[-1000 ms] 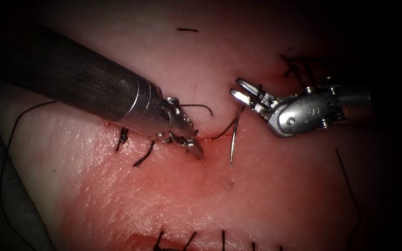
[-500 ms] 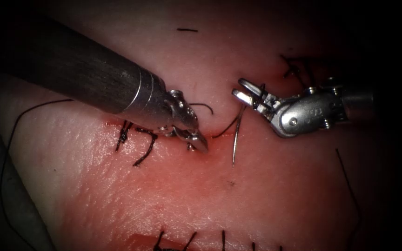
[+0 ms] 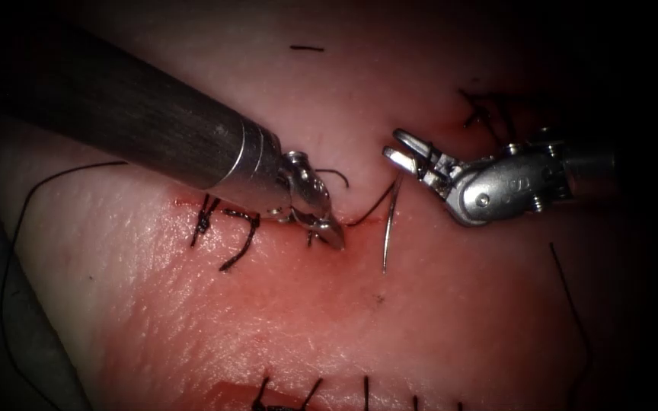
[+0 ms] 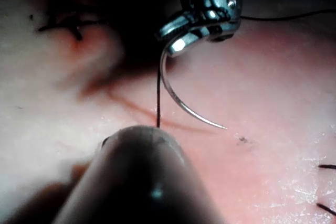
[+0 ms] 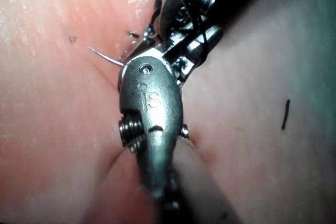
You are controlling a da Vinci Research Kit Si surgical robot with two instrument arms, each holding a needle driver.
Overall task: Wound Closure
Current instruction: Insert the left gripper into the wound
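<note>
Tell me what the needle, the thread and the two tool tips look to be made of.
The needle, held near its rear end by the right end effector, looks like polished steel: thin, bright glint. The thread looks like dark, matte suture. Both the right and the left end effector look like bare metal with specular highlights. The tissue glistens wet.

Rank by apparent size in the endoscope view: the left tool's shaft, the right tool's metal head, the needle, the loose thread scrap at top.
1. Left tool's shaft, though it sits nearest the camera.
2. Right tool's metal head.
3. Needle, held near its rear end by the right tool.
4. Thread scrap.
</note>
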